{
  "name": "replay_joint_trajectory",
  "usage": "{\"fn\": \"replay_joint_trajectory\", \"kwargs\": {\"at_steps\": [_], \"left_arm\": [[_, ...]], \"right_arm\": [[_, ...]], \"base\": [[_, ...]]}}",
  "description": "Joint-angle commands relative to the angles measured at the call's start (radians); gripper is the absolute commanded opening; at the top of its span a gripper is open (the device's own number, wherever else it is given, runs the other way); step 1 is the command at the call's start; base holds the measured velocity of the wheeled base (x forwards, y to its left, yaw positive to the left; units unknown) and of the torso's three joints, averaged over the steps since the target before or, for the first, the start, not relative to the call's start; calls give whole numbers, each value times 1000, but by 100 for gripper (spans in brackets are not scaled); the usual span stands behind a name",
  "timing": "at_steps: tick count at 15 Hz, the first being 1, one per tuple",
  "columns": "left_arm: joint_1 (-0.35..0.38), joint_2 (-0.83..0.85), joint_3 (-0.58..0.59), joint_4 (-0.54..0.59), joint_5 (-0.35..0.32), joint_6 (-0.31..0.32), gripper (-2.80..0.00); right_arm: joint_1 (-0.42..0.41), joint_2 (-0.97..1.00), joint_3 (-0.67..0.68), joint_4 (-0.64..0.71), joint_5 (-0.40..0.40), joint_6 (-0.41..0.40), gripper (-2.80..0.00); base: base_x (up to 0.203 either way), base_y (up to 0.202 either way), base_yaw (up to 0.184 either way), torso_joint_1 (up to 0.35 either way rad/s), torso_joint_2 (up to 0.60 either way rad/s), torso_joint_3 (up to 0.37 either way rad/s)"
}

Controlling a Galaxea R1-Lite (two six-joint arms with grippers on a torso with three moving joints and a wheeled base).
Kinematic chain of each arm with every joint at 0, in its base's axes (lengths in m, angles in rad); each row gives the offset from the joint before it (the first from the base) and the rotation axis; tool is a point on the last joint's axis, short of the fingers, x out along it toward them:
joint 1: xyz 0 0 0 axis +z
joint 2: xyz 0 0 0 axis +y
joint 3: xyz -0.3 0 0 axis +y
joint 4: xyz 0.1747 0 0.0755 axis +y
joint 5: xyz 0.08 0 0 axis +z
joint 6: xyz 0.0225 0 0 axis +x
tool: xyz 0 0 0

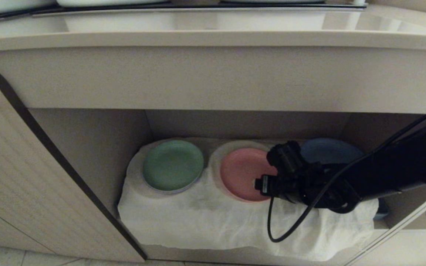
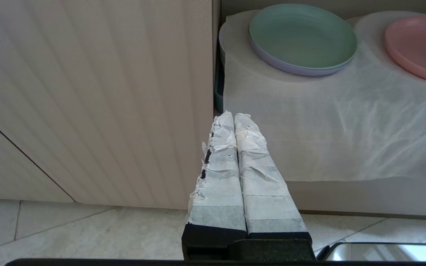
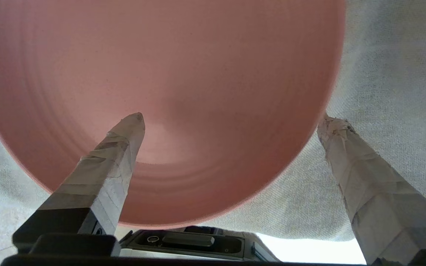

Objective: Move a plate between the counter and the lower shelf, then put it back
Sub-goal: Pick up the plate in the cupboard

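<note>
The right tool [image 3: 231, 122] is spread wide over the pink plate [image 1: 240, 173], mid-shelf on the white cloth [image 1: 205, 218] near the lower shelf [image 1: 87, 147]'s back wall, so it could snag cloth and drag everything.

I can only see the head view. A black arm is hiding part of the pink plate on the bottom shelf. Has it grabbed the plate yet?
Observer: Not yet. The right wrist view shows the right gripper open. One of its fingers is over the plate, and the other is past the rim, over the white cloth.
Operator: And the other arm? I can't see it at all.
Observer: The left wrist view shows the left gripper shut and empty, beside the ribbed cabinet door.
</note>
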Motion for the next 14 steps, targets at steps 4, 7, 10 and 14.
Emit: {"fn": "replay_joint_trajectory", "kwargs": {"at_steps": [4,7,10,14], "left_arm": [[0,0,0,0,0,0,-280],[0,0,0,0,0,0,-280],[0,0,0,0,0,0,-280],[0,0,0,0,0,0,-280]], "right_arm": [[1,16,-6,-1,-10,3,0],[1,17,-5,4,-10,3,0],[1,21,-6,4,-10,3,-280],[2,19,-6,5,-10,3,-280]], "base": [[0,0,0,0,0,0],[0,0,0,0,0,0],[0,0,0,0,0,0],[0,0,0,0,0,0]]}}
